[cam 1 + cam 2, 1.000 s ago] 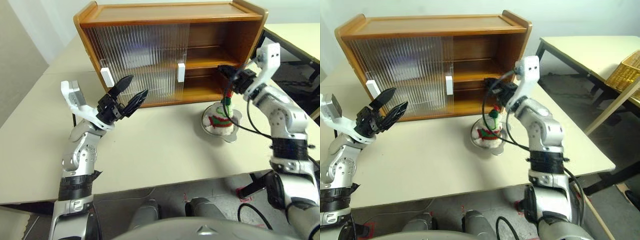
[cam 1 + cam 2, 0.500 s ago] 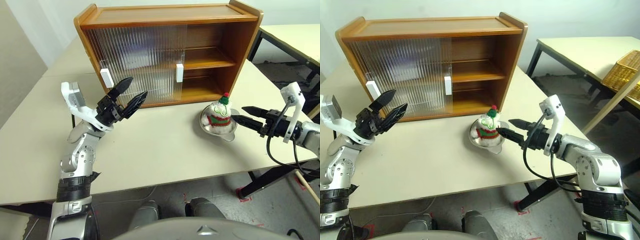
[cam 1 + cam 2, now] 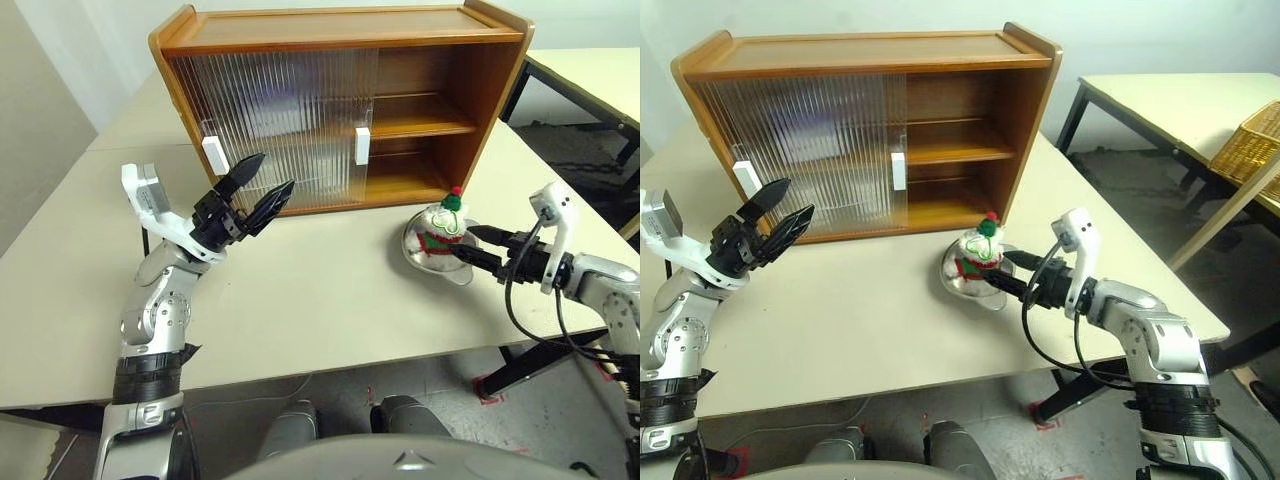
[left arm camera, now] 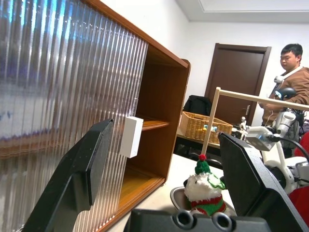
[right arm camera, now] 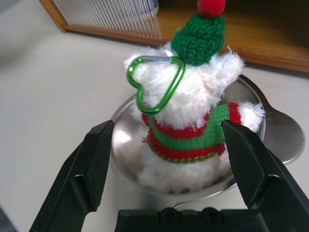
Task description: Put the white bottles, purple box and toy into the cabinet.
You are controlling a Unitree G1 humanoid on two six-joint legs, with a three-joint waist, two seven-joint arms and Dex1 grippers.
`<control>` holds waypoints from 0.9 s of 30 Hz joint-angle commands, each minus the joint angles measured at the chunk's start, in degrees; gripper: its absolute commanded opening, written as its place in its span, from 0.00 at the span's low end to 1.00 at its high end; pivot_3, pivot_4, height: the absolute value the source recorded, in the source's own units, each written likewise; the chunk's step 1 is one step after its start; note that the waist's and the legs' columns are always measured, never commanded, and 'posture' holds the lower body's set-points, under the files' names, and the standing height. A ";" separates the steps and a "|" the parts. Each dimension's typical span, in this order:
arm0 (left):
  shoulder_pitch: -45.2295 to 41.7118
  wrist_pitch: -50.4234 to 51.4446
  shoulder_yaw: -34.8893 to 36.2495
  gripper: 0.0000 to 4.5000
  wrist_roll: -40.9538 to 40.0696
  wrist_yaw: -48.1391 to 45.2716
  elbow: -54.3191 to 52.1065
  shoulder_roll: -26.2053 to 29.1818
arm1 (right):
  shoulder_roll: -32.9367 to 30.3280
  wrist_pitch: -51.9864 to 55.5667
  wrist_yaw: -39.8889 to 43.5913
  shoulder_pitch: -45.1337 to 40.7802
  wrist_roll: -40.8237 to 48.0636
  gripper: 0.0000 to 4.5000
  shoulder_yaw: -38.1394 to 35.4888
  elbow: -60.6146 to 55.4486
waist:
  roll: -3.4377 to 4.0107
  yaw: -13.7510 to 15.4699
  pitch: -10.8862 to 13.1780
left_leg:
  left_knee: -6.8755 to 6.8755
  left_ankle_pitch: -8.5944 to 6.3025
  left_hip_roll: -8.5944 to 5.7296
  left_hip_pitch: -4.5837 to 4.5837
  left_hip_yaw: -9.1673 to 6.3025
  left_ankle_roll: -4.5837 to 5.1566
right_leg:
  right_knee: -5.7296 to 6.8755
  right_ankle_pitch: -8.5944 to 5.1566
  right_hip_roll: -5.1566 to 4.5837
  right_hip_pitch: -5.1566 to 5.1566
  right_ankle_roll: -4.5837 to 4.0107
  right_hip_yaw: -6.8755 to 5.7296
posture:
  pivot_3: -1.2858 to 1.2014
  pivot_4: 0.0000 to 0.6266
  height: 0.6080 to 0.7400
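The toy [image 3: 441, 225], a white plush with a red-and-green band and a green heart clip, sits in a shallow metal bowl [image 3: 418, 255] on the table in front of the cabinet's open right half. My right gripper [image 3: 468, 245] is open and level. Its fingers [image 5: 91, 164] flank the bowl and toy [image 5: 193, 111] without touching the plush. My left gripper [image 3: 274, 173] hovers open and empty before the cabinet's [image 3: 340, 25] ribbed sliding doors [image 3: 280, 120]. The white bottles and purple box are hidden; only a purplish haze shows through the doors.
The table's front edge runs close below both arms. A second table [image 3: 1160, 95] with a wicker basket [image 3: 1245, 150] stands to the right. A person [image 4: 289, 72] stands in the background of the left wrist view.
My right gripper left the cabinet's open side, swung down and out to the right, then came in level on the toy with its fingers open. The left arm stayed still.
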 commanded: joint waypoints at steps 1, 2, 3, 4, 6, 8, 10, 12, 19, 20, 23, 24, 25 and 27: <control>0.72 0.28 0.24 1.00 0.38 0.33 -1.00 0.40 | 0.73 -2.54 0.30 -1.15 -1.93 0.99 1.11 2.97 | 0.00 0.19 0.00 | -0.01 0.00 0.00 0.00 -0.01 0.00 | 0.00 -0.02 0.00 0.00 0.00 0.00 | 0.49 0.05 1.00; 0.80 0.28 0.26 1.00 0.37 0.40 -1.11 0.41 | 0.93 -3.26 0.42 -1.44 -2.27 0.99 1.31 3.76 | 0.00 0.27 0.00 | -0.02 0.00 0.00 0.00 -0.01 0.00 | 0.00 -0.04 0.00 -0.01 0.00 0.00 | 0.49 0.05 1.00; 0.85 0.29 0.27 1.00 0.36 0.46 -1.19 0.42 | 1.08 -3.81 0.55 -1.65 -2.54 0.99 1.44 4.36 | 0.01 0.35 0.00 | -0.02 0.00 0.00 0.00 -0.03 0.00 | 0.00 -0.05 0.00 -0.01 -0.01 0.00 | 0.49 0.05 1.00; 0.91 0.28 0.27 1.00 0.36 0.53 -1.27 0.43 | 1.26 -4.50 0.69 -1.90 -2.95 0.99 1.59 5.10 | 0.01 0.41 0.01 | -0.03 0.00 0.00 -0.01 -0.03 0.00 | 0.00 -0.06 0.00 -0.02 -0.01 0.00 | 0.49 0.05 1.00; 0.99 0.27 0.32 1.00 0.34 0.67 -1.41 0.41 | 1.63 -5.71 0.98 -2.43 -3.68 0.99 1.88 6.51 | 0.01 0.47 0.01 | -0.03 0.00 0.00 -0.02 -0.04 0.00 | 0.00 -0.07 0.00 -0.02 -0.02 0.00 | 0.49 0.05 1.00; 1.01 0.22 0.36 1.00 0.36 0.80 -1.44 0.39 | 2.10 -6.68 1.12 -3.06 -4.27 0.99 2.17 7.82 | 0.01 0.49 0.01 | -0.05 -0.01 0.00 -0.02 -0.04 -0.01 | 0.00 -0.07 0.00 -0.03 -0.02 0.00 | 0.49 0.05 1.00; 0.99 0.16 0.37 1.00 0.38 0.90 -1.46 0.36 | 2.76 -7.43 1.08 -3.76 -4.87 0.99 2.57 8.96 | 0.01 0.49 0.01 | -0.06 -0.03 0.01 -0.02 -0.04 -0.04 | 0.00 -0.07 0.00 -0.04 -0.02 0.00 | 0.49 0.05 1.00; 1.00 0.11 0.38 1.00 0.39 0.94 -1.50 0.37 | 3.48 -7.61 0.91 -4.45 -5.19 0.99 2.96 9.53 | 0.01 0.47 0.01 | -0.08 -0.12 0.01 -0.02 -0.05 -0.20 | 0.00 -0.07 0.00 -0.04 -0.03 0.00 | 0.49 0.05 1.00; 0.65 0.24 0.58 1.00 0.31 1.05 -1.52 0.56 | 4.29 -7.67 0.91 -5.10 -5.47 0.61 3.05 9.80 | 0.03 0.64 0.02 | -0.07 -0.19 0.01 -0.02 -0.04 -0.31 | 0.00 -0.07 0.00 -0.05 -0.06 0.00 | 0.49 0.05 1.00; 0.62 0.25 0.60 1.00 0.32 1.03 -1.50 0.58 | 4.32 -7.59 0.92 -5.10 -5.42 0.52 3.02 9.65 | 0.03 0.64 0.02 | -0.07 -0.19 0.01 -0.02 -0.04 -0.31 | 0.00 -0.07 0.00 -0.05 -0.06 0.00 | 0.49 0.05 1.00; 0.57 0.25 0.59 1.00 0.36 1.00 -1.45 0.60 | 4.31 -7.34 0.94 -5.20 -5.23 0.26 2.89 9.25 | 0.03 0.64 0.03 | -0.08 -0.19 0.02 -0.02 -0.05 -0.32 | 0.00 -0.08 0.00 -0.05 -0.08 0.00 | 0.49 0.05 1.00; 0.52 0.22 0.57 1.00 0.37 0.96 -1.38 0.59 | 4.28 -7.35 0.96 -5.28 -5.15 0.18 2.80 9.12 | 0.03 0.65 0.03 | -0.08 -0.20 0.02 -0.02 -0.04 -0.34 | 0.00 -0.08 0.00 -0.05 -0.08 0.00 | 0.50 0.04 1.00; 0.47 0.20 0.55 1.00 0.37 0.93 -1.31 0.57 | 4.23 -7.30 0.99 -5.37 -5.02 0.11 2.70 8.89 | 0.03 0.65 0.03 | -0.08 -0.21 0.02 -0.02 -0.05 -0.36 | 0.00 -0.08 0.00 -0.05 -0.08 0.00 | 0.50 0.04 1.00; 0.29 0.17 0.52 1.00 0.39 0.80 -1.05 0.57 | 4.06 -6.92 1.18 -5.64 -4.51 0.02 2.43 8.12 | 0.03 0.65 0.03 | -0.08 -0.23 0.01 -0.02 -0.06 -0.39 | 0.00 -0.08 0.00 -0.05 -0.08 0.00 | 0.49 0.04 1.00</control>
